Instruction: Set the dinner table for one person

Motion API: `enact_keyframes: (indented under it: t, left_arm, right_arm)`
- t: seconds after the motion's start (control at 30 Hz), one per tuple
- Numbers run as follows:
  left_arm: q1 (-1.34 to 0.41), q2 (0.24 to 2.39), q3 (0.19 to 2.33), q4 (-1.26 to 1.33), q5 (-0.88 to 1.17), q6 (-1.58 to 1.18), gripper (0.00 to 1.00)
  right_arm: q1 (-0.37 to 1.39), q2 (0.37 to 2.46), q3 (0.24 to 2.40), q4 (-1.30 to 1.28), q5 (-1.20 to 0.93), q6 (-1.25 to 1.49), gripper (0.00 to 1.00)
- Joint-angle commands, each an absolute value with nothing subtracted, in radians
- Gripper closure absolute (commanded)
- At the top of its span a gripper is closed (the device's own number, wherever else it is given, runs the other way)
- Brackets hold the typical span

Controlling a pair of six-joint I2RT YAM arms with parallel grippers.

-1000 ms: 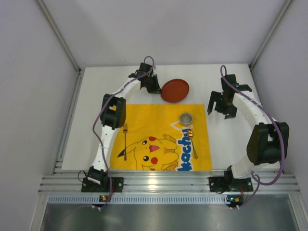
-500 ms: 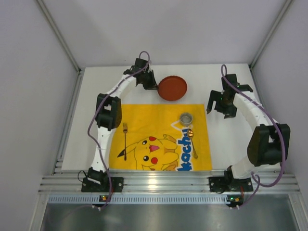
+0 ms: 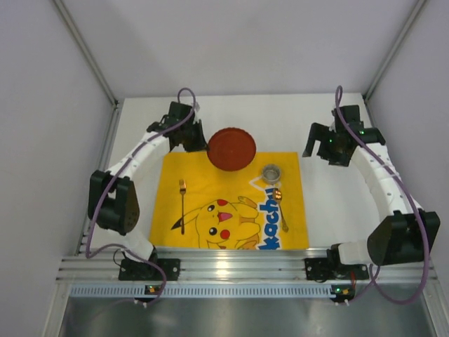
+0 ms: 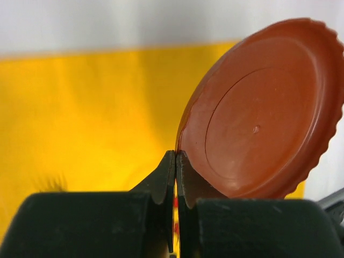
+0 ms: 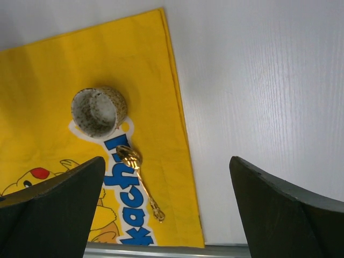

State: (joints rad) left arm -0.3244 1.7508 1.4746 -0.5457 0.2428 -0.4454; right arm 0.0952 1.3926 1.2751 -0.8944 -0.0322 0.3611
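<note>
White desk [image 3: 330,210] bearing yellow mat [image 3: 210,184] close to arm bases. Fork [image 3: 182,207] lying on mat's left side, spoon [image 3: 280,207] on right, cup [image 3: 271,173] just beyond spoon. Farther back, left gripper [image 4: 176,156] pinched on plate [image 4: 263,107] by rim alone, held tilted over mat's far edge. Risk: thin edge hold, so probable slip or swing on lowering; possible knock against cup. Right gripper [image 5: 166,161] spread wide, empty, over desk.

The left pincer [image 4: 176,161] pinches the scalloped rim of a red-brown plate [image 4: 263,107], which tilts toward 2 o'clock over a yellow mat [image 4: 86,107]. White worktop [image 4: 134,21] lies at 12.
</note>
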Motion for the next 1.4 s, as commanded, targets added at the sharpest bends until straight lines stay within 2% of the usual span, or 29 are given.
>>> enact_keyframes:
  t: [0.0, 0.17, 0.3, 0.5, 0.93, 1.0, 1.03, 1.07, 1.1, 1.2, 1.37]
  left_arm:
    - [-0.347, 1.612, 1.268, -0.548, 0.204, -0.443, 1.00]
    - [-0.417, 1.468, 1.039, -0.526, 0.160, -0.509, 1.00]
    - [-0.466, 1.448, 0.960, -0.494, 0.150, -0.572, 1.00]
    - [-0.572, 1.523, 0.985, -0.505, 0.091, -0.592, 1.00]
    - [-0.581, 1.465, 0.951, -0.586, -0.098, -0.649, 1.00]
    - [-0.581, 1.466, 0.959, -0.612, -0.120, -0.647, 0.79]
    - [-0.581, 1.465, 0.971, -0.626, -0.136, -0.644, 0.62]
    - [-0.581, 1.459, 0.980, -0.646, -0.193, -0.643, 0.16]
    - [-0.580, 1.456, 0.991, -0.685, -0.222, -0.638, 0.02]
    - [-0.536, 1.442, 1.046, -0.741, -0.327, -0.601, 0.02]
    - [-0.257, 1.473, 1.100, -0.732, -0.342, -0.466, 0.02]
  right_arm:
    - [0.086, 1.292, 1.247, -0.879, -0.081, 0.383, 0.00]
    - [0.087, 1.201, 1.183, -0.896, -0.110, 0.399, 0.00]
    - [0.087, 1.140, 1.149, -0.916, -0.109, 0.399, 0.00]
    - [0.091, 1.082, 1.108, -0.940, -0.107, 0.399, 0.00]
    - [0.101, 1.022, 1.049, -0.959, -0.107, 0.400, 0.00]
    - [0.103, 1.022, 1.051, -0.959, -0.109, 0.402, 0.00]
    - [0.103, 1.023, 1.054, -0.959, -0.109, 0.400, 0.00]
    - [0.103, 1.023, 1.057, -0.960, -0.109, 0.400, 0.00]
    - [0.103, 1.023, 1.058, -0.962, -0.106, 0.402, 0.00]
    - [0.103, 1.011, 1.071, -0.971, -0.109, 0.403, 0.00]
    - [0.103, 1.003, 1.078, -0.985, -0.155, 0.408, 0.00]
